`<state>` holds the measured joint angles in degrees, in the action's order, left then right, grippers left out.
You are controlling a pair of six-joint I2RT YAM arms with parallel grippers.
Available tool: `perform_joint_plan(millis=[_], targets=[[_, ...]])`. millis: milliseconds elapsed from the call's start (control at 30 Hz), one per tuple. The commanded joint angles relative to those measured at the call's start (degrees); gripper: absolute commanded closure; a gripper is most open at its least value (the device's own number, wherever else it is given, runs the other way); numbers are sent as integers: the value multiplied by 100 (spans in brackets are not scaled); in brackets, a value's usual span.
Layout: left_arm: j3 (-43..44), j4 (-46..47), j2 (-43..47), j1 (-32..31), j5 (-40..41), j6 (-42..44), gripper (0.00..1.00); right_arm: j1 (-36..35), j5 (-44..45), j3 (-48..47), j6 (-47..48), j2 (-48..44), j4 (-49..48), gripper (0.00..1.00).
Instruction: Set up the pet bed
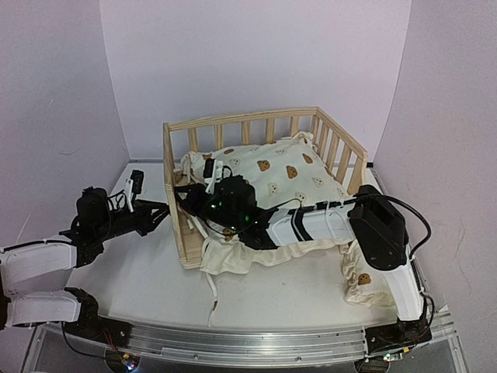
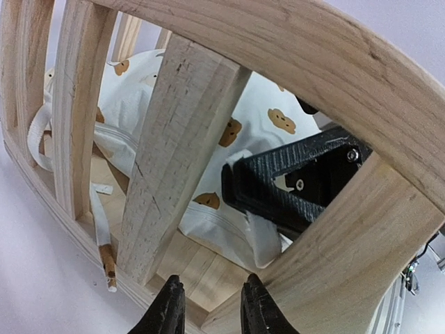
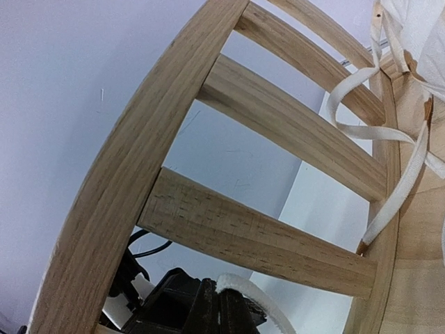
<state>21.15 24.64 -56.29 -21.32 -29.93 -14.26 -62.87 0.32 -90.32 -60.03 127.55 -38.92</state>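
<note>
The pet bed [image 1: 176, 152] stands mid-table with the cream bear-print cushion [image 1: 287, 175] lying in it. My right gripper [image 1: 189, 194] reaches across the cushion to the bed's left rail. In the right wrist view it [image 3: 222, 312] is shut on a white cushion tie [image 3: 245, 285] just inside a slat [image 3: 257, 229]. My left gripper [image 1: 161, 210] is outside the same rail. In the left wrist view it [image 2: 212, 309] is open and empty at the rail's bottom bar, with a slat [image 2: 181, 139], the cushion [image 2: 215, 209] and the black right gripper [image 2: 292, 182] beyond.
The small bear-print pillow [image 1: 359, 278] lies on the table at the front right, beside the right arm's base. A loose tie [image 1: 211, 291] trails off the cushion's front edge onto the table. Other ties hang at the rail [image 3: 410, 174] [image 2: 101, 233].
</note>
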Motion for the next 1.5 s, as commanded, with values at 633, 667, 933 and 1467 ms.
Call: perform_joint_plan(millis=[633, 667, 933, 1467], targets=[[-979, 817, 1493, -1056, 772, -870, 66, -340, -1871, 1275, 453, -933, -614, 100], [-954, 741, 1521, -1039, 857, -899, 66, -333, -1878, 1301, 486, -913, -701, 100], [-582, 686, 911, -442, -478, -1332, 71, -331, -1603, 1223, 720, -707, -922, 100], [-291, 1678, 7, -87, -1816, -1933, 69, -366, -1679, 992, 457, -512, -1005, 100]])
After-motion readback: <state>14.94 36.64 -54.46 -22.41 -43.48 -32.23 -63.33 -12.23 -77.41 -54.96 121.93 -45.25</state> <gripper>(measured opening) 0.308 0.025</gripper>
